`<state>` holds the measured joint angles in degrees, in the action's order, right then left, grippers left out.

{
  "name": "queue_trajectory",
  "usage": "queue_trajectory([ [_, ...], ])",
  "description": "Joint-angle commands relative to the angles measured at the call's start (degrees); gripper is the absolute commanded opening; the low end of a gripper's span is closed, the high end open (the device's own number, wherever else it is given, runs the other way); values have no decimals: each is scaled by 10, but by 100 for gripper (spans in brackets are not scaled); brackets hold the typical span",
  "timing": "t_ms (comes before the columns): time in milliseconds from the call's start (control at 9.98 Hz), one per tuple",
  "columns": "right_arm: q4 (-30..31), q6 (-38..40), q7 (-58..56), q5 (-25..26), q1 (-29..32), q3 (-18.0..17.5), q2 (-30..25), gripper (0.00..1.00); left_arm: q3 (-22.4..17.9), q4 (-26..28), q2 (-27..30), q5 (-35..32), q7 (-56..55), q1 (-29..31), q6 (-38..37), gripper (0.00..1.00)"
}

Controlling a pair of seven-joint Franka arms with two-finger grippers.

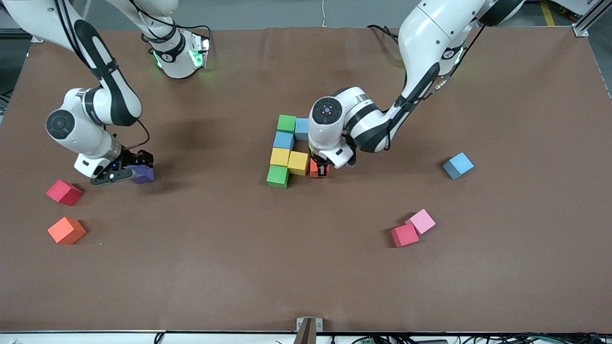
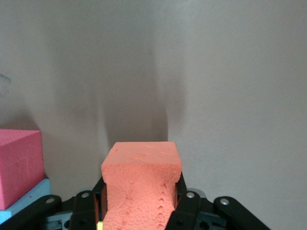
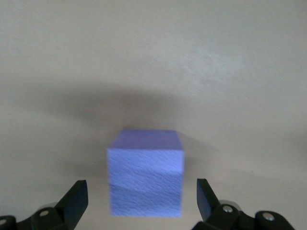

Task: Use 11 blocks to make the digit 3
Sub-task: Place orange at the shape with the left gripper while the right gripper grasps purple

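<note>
At the table's middle stands a figure of touching blocks: green (image 1: 287, 123), light blue (image 1: 301, 128), blue (image 1: 283, 140), two yellow (image 1: 280, 156) (image 1: 298, 162) and green (image 1: 278, 176). My left gripper (image 1: 321, 170) (image 2: 140, 201) is shut on an orange block (image 1: 315, 168) (image 2: 141, 163), low at the table right beside the second yellow block. Toward the right arm's end, my right gripper (image 1: 129, 173) (image 3: 141, 199) stands open, a finger on each side of a purple block (image 1: 143, 174) (image 3: 146, 172) without touching it.
Loose blocks lie around. A red one (image 1: 64, 192) and an orange one (image 1: 67, 230) are near the right gripper. A blue one (image 1: 458, 165), a pink one (image 1: 421, 221) and a red one (image 1: 404, 235) lie toward the left arm's end.
</note>
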<state>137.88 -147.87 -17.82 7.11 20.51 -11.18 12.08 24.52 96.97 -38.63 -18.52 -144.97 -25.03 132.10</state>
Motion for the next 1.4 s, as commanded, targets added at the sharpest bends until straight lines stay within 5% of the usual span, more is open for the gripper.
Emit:
queue_trajectory([
  [0, 22, -24, -4, 6, 10, -10, -28, 100, -5, -12, -11, -14, -15, -12, -11, 19],
  [801, 21, -106, -6, 8, 12, -10, 38, 100, -5, -12, -22, -56, -51, -32, -7, 19],
  [902, 21, -105, -9, 8, 13, -10, 40, 84, -5, -11, -22, -56, -51, -33, -7, 19],
  [1002, 20, -99, -11, 8, 13, -10, 39, 24, -5, -10, -22, -56, -55, -33, -7, 19],
  [1102, 20, -98, -12, 9, 15, -10, 39, 2, -5, -10, -22, -57, -56, -33, -7, 19],
  [1202, 20, -97, -18, 9, 19, -10, 38, 0, -5, -10, -23, -57, -56, -33, -6, 24],
  [1302, 18, -97, -14, 9, 20, -10, 37, 0, -5, -9, -22, -68, -56, -31, -6, 54],
])
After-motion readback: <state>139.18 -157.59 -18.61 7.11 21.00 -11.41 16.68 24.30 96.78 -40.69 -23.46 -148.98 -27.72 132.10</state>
